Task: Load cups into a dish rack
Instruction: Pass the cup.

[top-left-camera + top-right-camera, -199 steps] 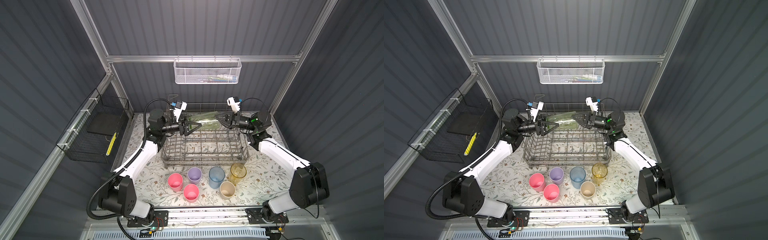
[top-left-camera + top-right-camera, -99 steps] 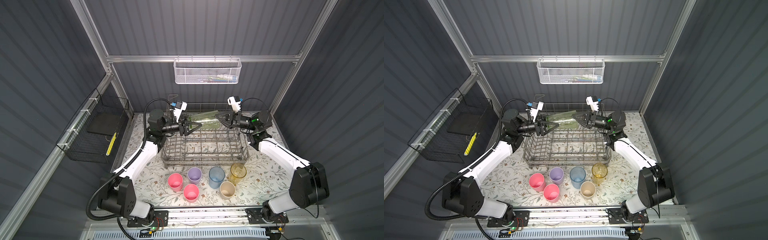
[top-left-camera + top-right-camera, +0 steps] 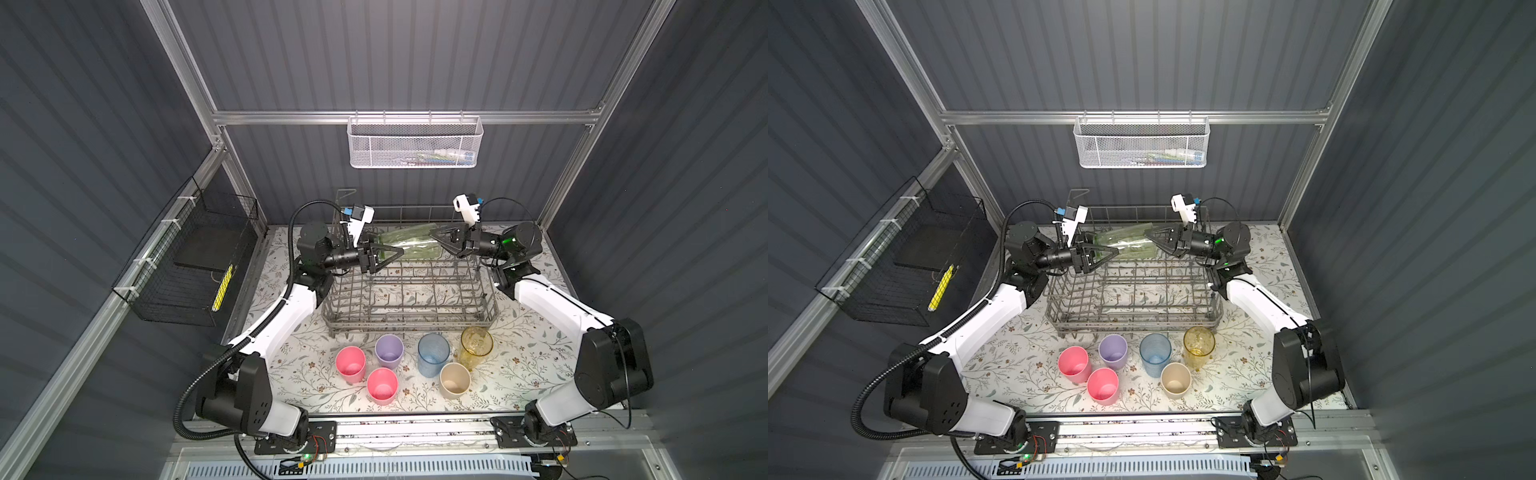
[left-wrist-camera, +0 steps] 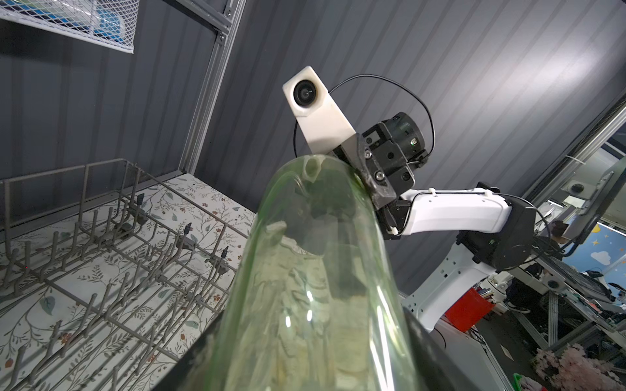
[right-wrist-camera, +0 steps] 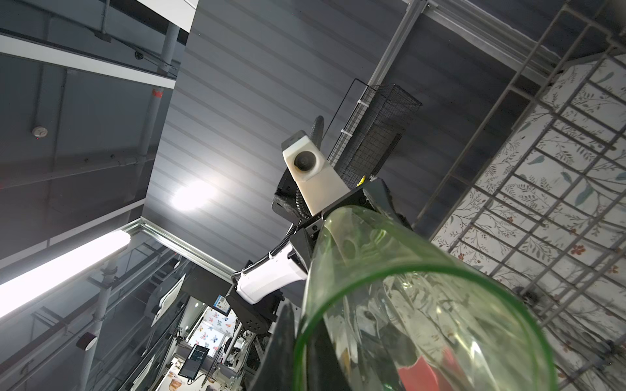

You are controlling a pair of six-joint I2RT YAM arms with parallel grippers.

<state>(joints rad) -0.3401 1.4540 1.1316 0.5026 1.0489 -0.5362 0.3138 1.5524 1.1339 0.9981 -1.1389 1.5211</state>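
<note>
A pale green cup (image 3: 409, 245) (image 3: 1125, 243) lies on its side in the air above the back of the grey wire dish rack (image 3: 409, 322) (image 3: 1133, 322). My left gripper (image 3: 392, 250) is shut around its base end; in the left wrist view its dark fingers (image 4: 430, 352) press both sides of the cup (image 4: 315, 270). My right gripper (image 3: 434, 240) is shut on the cup's rim (image 5: 423, 270), one finger inside and one outside. Two pink cups (image 3: 350, 363) (image 3: 382, 385), a lilac cup (image 3: 389, 351), a blue cup (image 3: 433, 359), an amber cup (image 3: 476, 343) and a beige cup (image 3: 454, 379) stand upright in front of the rack.
A white mesh basket (image 3: 415, 143) hangs on the back wall above the rack. A black wire basket (image 3: 187, 266) holding a yellow object (image 3: 222, 286) hangs on the left wall. The floral mat (image 3: 528, 365) shows to the right of the cups.
My left gripper's jaws have narrowed onto the green cup's base end. The cup and both arms have stayed almost where they were.
</note>
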